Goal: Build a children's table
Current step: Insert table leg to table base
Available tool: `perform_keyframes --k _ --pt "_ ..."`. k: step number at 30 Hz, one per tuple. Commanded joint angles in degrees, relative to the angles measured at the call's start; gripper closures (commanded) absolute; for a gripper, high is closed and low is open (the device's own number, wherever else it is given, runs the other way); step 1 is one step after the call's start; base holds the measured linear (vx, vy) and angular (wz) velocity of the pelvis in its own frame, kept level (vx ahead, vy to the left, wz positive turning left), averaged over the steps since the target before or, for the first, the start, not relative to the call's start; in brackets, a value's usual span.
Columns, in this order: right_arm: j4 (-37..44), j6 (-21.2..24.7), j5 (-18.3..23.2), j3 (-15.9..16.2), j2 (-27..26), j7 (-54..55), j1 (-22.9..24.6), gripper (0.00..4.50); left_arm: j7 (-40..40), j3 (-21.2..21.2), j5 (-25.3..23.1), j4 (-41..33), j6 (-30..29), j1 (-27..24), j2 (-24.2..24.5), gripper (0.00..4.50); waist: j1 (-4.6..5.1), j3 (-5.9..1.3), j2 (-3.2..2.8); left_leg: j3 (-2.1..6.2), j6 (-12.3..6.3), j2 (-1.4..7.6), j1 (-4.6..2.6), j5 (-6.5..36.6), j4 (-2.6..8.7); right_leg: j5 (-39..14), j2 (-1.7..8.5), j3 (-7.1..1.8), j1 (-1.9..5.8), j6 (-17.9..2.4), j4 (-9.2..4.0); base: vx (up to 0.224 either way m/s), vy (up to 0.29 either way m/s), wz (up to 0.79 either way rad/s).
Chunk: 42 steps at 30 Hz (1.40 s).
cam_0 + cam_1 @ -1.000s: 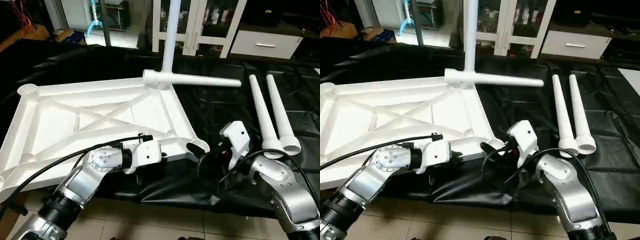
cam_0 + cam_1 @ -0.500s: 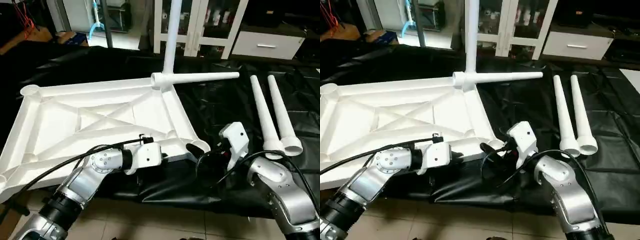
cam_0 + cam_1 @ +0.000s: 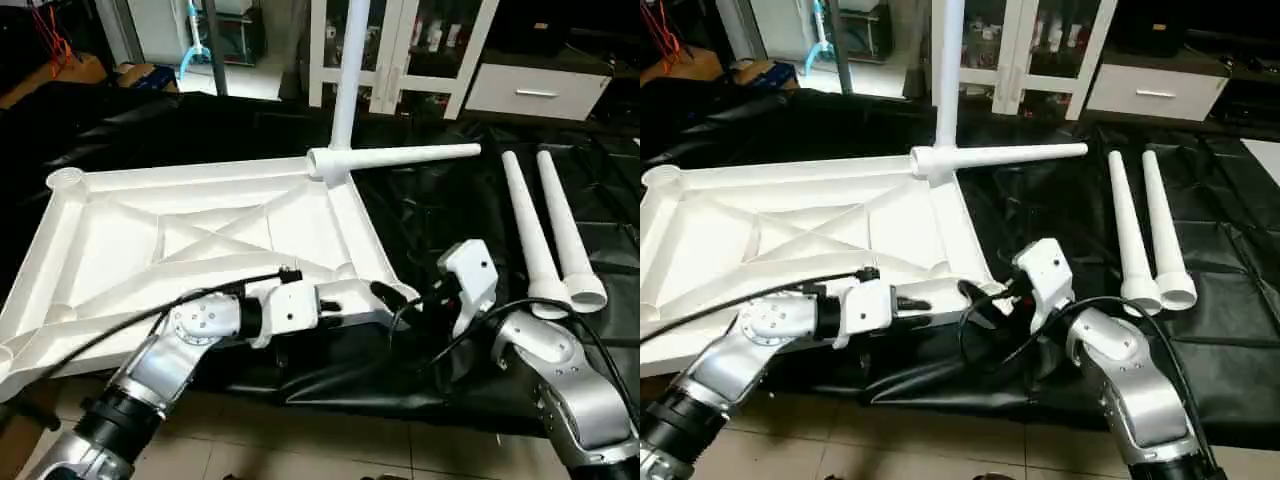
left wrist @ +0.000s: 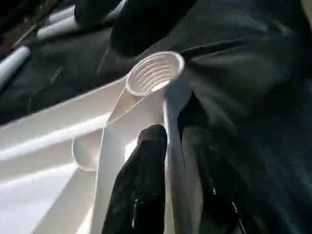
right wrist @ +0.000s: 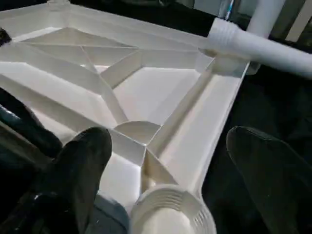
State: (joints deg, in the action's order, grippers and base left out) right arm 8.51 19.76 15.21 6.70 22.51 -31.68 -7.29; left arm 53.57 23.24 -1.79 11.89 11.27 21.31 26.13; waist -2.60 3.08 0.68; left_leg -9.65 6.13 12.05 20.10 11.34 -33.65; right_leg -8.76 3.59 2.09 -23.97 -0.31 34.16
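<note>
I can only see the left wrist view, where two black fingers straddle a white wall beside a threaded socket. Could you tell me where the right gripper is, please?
Observer: The right gripper is open, with one finger on either side of that same corner socket, at the near right corner of the table top.
Operator: Thank you. Is any leg fitted?
Observer: An upright leg stands at the far right corner, and a lying leg stretches sideways from its base.
Operator: And the others?
Observer: Two loose legs lie side by side on the black sheet, to the robot's right.
</note>
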Motion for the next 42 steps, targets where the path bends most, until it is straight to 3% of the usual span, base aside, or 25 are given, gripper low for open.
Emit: perform_keyframes --k 1,3,4,5,9,11,15,19,23,26,29,30,38,42 --pt "0.5 0.5 -0.2 -1.3 -0.2 0.4 -0.7 0.25 1.3 0.9 -1.7 0.6 4.1 -0.3 1.8 3.39 -0.05 -3.77 0.06 -0.38 -1.81 0.47 0.29 10.8 3.7 -14.2 2.78 -1.91 3.12 -8.9 -3.55 0.0 0.0 0.0" --pt "0.4 0.4 -0.2 -1.3 -0.2 0.5 -0.8 0.25 1.3 1.5 -2.8 1.6 6.0 -0.3 2.3 3.34 0.0 -3.73 0.05 -0.37 -1.62 0.47 0.22 11.3 3.74 -15.3 2.72 -1.91 3.04 -8.3 -3.67 0.0 0.0 0.0" --pt "0.4 0.4 -0.3 -1.3 -0.3 0.5 -0.8 0.25 1.4 1.6 -3.1 2.0 6.7 -0.4 2.4 3.7 0.06 -3.71 0.04 -0.37 -1.56 0.49 0.19 11.5 3.77 -15.6 2.69 -1.9 3.0 -8.1 -3.73 0.0 0.0 0.0" --pt "0.4 0.4 -0.3 -1.3 -0.3 0.5 -0.8 0.25 1.9 1.9 -3.5 2.3 7.2 -0.4 2.7 3.7 0.08 -3.7 -0.02 -0.33 -1.28 0.52 0.15 11.8 3.81 -15.8 2.71 -1.93 2.98 -8.0 -3.67 0.0 0.0 0.0" --pt "0.4 0.5 -0.2 -1.4 -0.3 0.8 -0.9 0.25 1.1 2.8 -6.0 4.0 8.0 0.2 3.1 3.73 0.16 -3.72 -0.09 -0.36 -0.82 0.53 0.05 12.2 3.79 -15.3 2.72 -1.99 2.97 -8.3 -3.61 0.0 0.0 0.0" --pt "0.4 0.6 -0.2 -1.5 -0.3 0.9 -1.0 0.25 0.5 2.6 -6.1 4.3 7.9 0.5 2.9 4.1 0.14 -3.76 -0.07 -0.35 -0.77 0.54 0.11 11.9 3.77 -14.7 2.75 -2.01 3.04 -8.7 -3.5 0.0 0.0 0.0" --pt "0.4 0.6 -0.2 -1.7 -0.4 1.0 -1.0 0.25 -0.3 2.4 -6.8 6.4 8.4 1.6 2.0 4.13 0.15 -3.74 -0.33 -0.35 -0.66 0.45 0.07 12.5 3.69 -15.0 2.73 -2.0 3.01 -8.9 -3.6 0.0 0.0 0.0" --pt "0.7 0.6 -0.1 -1.8 -0.3 1.1 -0.7 0.25 0.5 0.4 -2.0 5.3 6.0 2.1 -0.4 4.13 0.0 -3.75 -0.25 -0.38 -0.43 0.49 0.02 12.9 3.64 -15.2 2.9 -2.01 3.0 -9.6 -3.52 0.0 0.0 0.0" --pt "0.8 0.6 -0.1 -2.0 -0.2 1.1 -0.4 0.25 1.8 -0.3 0.1 3.8 2.5 2.0 -1.0 3.78 0.05 -3.72 -0.19 -0.37 -0.67 0.44 0.1 13.4 3.61 -16.1 2.77 -1.93 3.01 -9.4 -3.63 0.0 0.0 0.0" --pt "0.8 0.7 -0.1 -2.0 -0.2 1.1 -0.3 0.25 1.2 0.1 -1.5 5.1 3.3 2.5 -0.9 3.39 0.18 -3.73 -0.17 -0.3 -0.89 0.38 0.17 13.0 3.6 -16.7 2.68 -1.9 3.03 -8.6 -3.74 0.0 0.0 0.0" --pt "0.8 0.7 -0.3 -2.0 -0.2 1.1 -0.3 0.25 0.3 0.4 -3.3 7.6 3.6 3.3 -1.0 3.28 0.26 -3.75 -0.23 -0.27 -0.85 0.34 0.16 13.1 3.61 -16.8 2.64 -1.88 3.09 -8.3 -3.77 0.0 0.0 0.0" --pt "0.8 0.7 -0.3 -1.9 -0.2 1.1 -0.3 0.25 -0.8 0.6 -4.8 8.7 4.2 3.8 -1.0 2.97 0.26 -3.78 -0.19 -0.28 -0.88 0.31 0.14 12.9 3.57 -16.8 2.65 -1.9 3.08 -8.2 -3.79 0.0 0.0 0.0" --pt "1.0 0.7 -0.4 -1.8 -0.2 1.1 0.0 0.25 -2.9 2.1 -8.7 12.4 2.7 5.6 -0.6 2.97 0.1 -3.82 -0.41 -0.25 -0.87 0.38 0.02 12.8 3.54 -15.3 2.71 -1.91 3.07 -9.1 -3.67 0.0 0.0 0.0" --pt "1.1 0.7 -0.4 -1.8 -0.1 1.1 0.1 0.25 -0.6 2.5 -9.0 13.5 2.2 5.9 -0.6 3.14 0.1 -3.65 -0.37 -0.22 -0.75 0.26 0.04 14.5 3.62 -20.3 2.84 -1.86 2.97 -7.8 -4.23 0.0 0.0 0.0"
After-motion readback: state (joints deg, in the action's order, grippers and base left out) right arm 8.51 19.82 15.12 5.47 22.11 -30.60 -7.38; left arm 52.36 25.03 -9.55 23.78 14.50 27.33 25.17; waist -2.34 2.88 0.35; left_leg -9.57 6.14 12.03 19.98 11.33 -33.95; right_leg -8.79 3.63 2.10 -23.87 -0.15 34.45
